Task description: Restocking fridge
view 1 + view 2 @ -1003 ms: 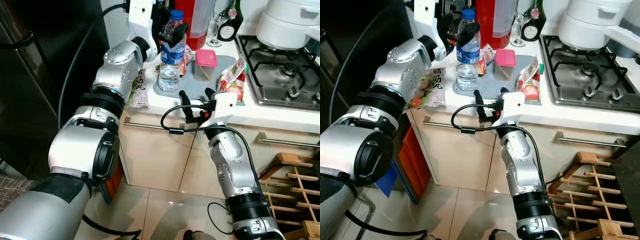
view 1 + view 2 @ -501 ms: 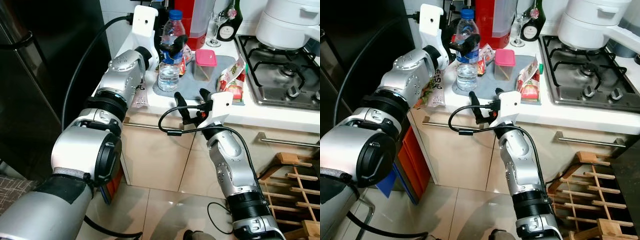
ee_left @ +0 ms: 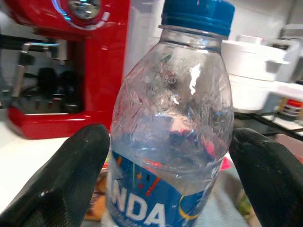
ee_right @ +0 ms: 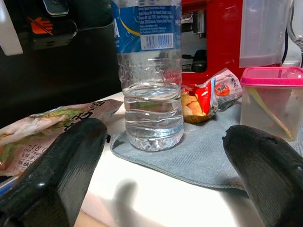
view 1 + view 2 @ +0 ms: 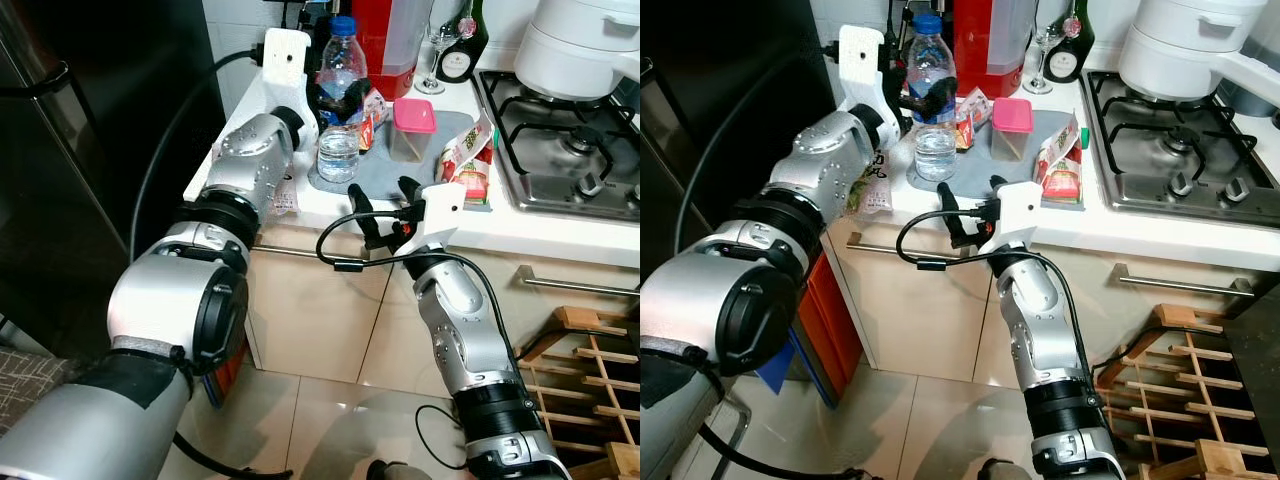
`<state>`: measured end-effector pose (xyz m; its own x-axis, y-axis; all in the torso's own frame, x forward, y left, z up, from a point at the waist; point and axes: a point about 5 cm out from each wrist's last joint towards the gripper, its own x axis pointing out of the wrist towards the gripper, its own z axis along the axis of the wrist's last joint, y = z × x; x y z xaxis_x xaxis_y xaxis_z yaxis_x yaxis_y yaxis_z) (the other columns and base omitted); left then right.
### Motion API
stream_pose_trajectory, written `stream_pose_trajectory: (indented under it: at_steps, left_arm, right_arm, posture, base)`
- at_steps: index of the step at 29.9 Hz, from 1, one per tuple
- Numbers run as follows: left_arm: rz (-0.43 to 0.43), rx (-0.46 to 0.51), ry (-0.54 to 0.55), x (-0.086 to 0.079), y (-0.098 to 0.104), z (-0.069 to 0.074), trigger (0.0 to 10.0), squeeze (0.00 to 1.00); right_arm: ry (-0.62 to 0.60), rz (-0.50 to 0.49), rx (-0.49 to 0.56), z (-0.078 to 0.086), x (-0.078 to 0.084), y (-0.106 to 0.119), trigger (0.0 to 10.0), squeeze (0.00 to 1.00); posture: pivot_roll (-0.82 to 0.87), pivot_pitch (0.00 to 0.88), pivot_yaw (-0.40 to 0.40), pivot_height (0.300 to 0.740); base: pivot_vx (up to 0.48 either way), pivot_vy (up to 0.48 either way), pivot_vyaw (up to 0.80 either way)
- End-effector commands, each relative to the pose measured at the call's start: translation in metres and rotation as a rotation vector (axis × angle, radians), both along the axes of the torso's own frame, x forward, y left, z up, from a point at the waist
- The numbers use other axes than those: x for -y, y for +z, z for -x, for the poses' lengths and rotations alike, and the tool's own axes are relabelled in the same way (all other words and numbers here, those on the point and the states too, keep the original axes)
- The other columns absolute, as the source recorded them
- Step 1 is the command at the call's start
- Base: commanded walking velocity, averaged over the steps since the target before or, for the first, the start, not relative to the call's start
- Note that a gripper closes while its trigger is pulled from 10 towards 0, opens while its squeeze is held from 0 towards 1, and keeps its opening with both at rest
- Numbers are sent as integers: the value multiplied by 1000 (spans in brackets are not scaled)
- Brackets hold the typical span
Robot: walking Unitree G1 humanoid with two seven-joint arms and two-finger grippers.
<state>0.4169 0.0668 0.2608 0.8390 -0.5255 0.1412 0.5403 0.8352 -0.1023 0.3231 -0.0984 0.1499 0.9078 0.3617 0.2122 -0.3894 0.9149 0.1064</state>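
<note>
A clear water bottle [image 5: 338,152] with a blue cap and blue label stands on a grey cloth [image 5: 441,128] on the white counter. My left gripper [image 5: 337,93] reaches in from the left at label height and is open; in the left wrist view the bottle [image 3: 173,118] stands between the two wide-spread fingers [image 3: 80,165]. My right gripper [image 5: 380,192] is open at the counter's front edge, in front of the bottle [image 4: 151,71] and apart from it, holding nothing.
On the cloth are a pink-lidded container [image 5: 411,128] and snack packets [image 5: 463,160]. A printed food bag [image 5: 282,185] lies at the counter's left corner. A red appliance [image 5: 385,30] stands behind, a gas hob [image 5: 570,140] on the right, the dark fridge [image 5: 80,150] on the left.
My left gripper has come down from near the bottle's neck to its label and now straddles it. The right gripper has shifted slightly left.
</note>
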Motion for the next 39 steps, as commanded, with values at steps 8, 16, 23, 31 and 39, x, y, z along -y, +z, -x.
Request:
stream_pose_trajectory:
  at_steps: [8,16,23,31,39]
  left_arm:
    - [34,-3,-74,10,6,2,0,0]
    - [-92,-11,-83,12,-7,3,0,0]
    - [-164,-37,-4,3,-16,1,0,0]
    - [-127,58,6,-5,6,-1,0,0]
    - [-71,364,69,-31,74,3,0,0]
  right_arm:
    - [7,-5,14,-3,-2,7,10000,0]
    - [9,-6,9,-3,-2,6,10000,0]
    - [4,-6,4,-4,-2,5,10000,0]
    - [3,-7,1,-2,-2,4,10000,0]
    - [-58,-8,51,-5,1,12,10000,0]
  posture:
    - [-154,0,49,740]
    - [-152,0,49,740]
    - [-153,0,49,740]
    - [-150,0,41,740]
    - [-134,0,26,740]
  base:
    - [0,0,0]
    - [0,0,0]
    - [0,0,0]
    - [0,0,0]
    - [0,0,0]
